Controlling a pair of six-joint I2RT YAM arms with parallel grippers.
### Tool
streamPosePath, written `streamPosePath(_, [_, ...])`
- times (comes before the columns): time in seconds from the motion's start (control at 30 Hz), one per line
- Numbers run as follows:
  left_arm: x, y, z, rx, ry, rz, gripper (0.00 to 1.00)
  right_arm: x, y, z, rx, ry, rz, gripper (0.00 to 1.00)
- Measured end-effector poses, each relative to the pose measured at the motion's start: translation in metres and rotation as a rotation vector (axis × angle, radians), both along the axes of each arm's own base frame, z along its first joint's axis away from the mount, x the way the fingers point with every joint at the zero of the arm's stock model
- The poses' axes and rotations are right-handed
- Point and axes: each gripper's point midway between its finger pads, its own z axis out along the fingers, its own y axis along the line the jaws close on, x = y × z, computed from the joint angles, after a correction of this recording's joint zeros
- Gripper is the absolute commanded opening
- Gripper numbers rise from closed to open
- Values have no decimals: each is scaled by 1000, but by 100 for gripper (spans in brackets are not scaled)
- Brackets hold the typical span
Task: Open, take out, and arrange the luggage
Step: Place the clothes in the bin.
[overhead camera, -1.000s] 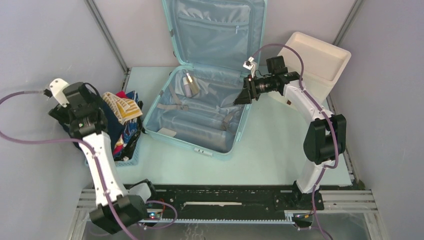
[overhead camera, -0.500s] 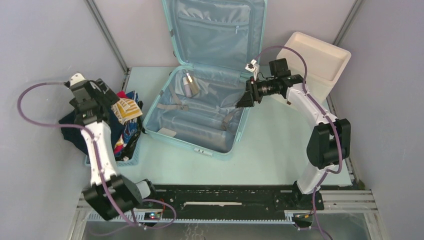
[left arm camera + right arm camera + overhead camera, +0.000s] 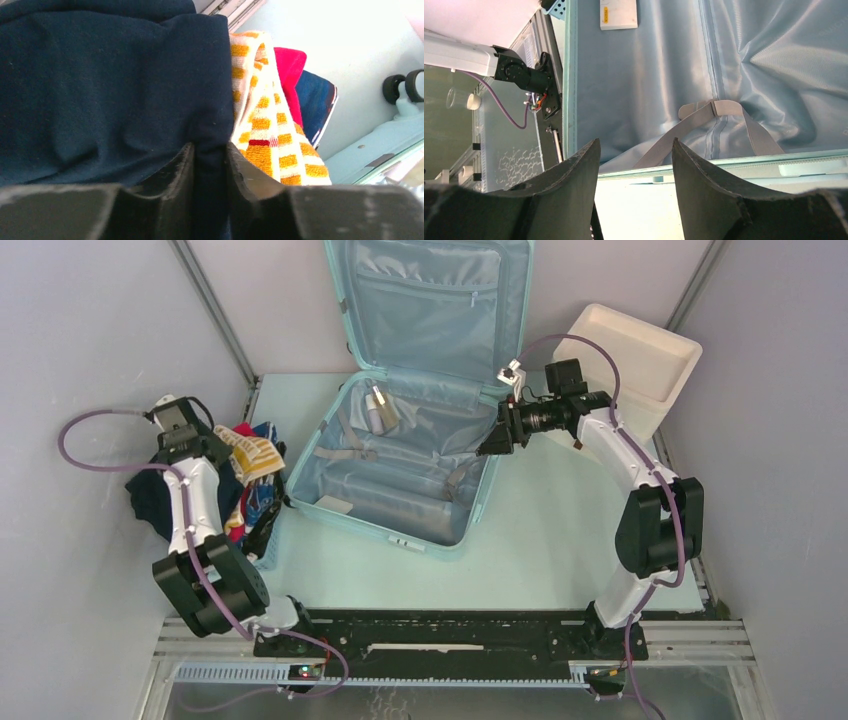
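**tobi:** where's the luggage [image 3: 400, 480] sitting? The overhead view mostly gives me arms and cables.

**ren:** Back middle of the tabletop [image 3: 560, 540], wide open, lid standing up at the far edge and the bottom shell lying flat. The right gripper [image 3: 492, 445] hangs at the shell's right rim. Its wrist cam is way clearer: jaws spread with nothing between them, looking down on the grey lining. You also get the grey straps [image 3: 716, 110] and a flat white packet [image 3: 618, 12] at the shell's near-left corner.

**tobi:** and the left one? From above it's buried in laundry.

**ren:** Yeah, up top you can't see the fingers, just the wrist over the blue basket [image 3: 262, 558] at the tabletop's left edge. The wrist cam settles it. The left gripper [image 3: 210, 150] is pinched on a fold of navy cloth [image 3: 100, 90], fingers nearly together with fabric between. Just beside that is a yellow-checked towel [image 3: 265, 125], then pink and blue stuff, and a luggage wheel [image 3: 395, 87] at the right.

**tobi:** anything else in the case?

**ren:** Maybe a couple of small bottles [image 3: 378, 410] at the shell's back-left, too tiny to be sure. A cream tray [image 3: 640, 360] leans at the back-right corner.
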Motion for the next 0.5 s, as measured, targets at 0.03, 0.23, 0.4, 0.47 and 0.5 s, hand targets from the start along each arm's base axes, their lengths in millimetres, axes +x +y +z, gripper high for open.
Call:
streamPosePath(0.03, [1, -1, 0, -1, -2, -7, 17, 0, 0, 0, 0, 0, 0, 63])
streamPosePath(0.23, [5, -9, 7, -29, -40, -47, 10, 1, -1, 0, 4, -2, -2, 63])
streamPosePath(0.4, [9, -21, 13, -61, -73, -104, 9, 1, -3, 1, 10, -1, -2, 63])
streamPosePath(0.47, [11, -25, 16, -72, -84, -125, 10, 2, -4, 1, 12, -1, -6, 63])
streamPosePath(0.5, [12, -27, 16, -76, -86, -134, 12, 3, -5, 2, 13, -2, -8, 63])
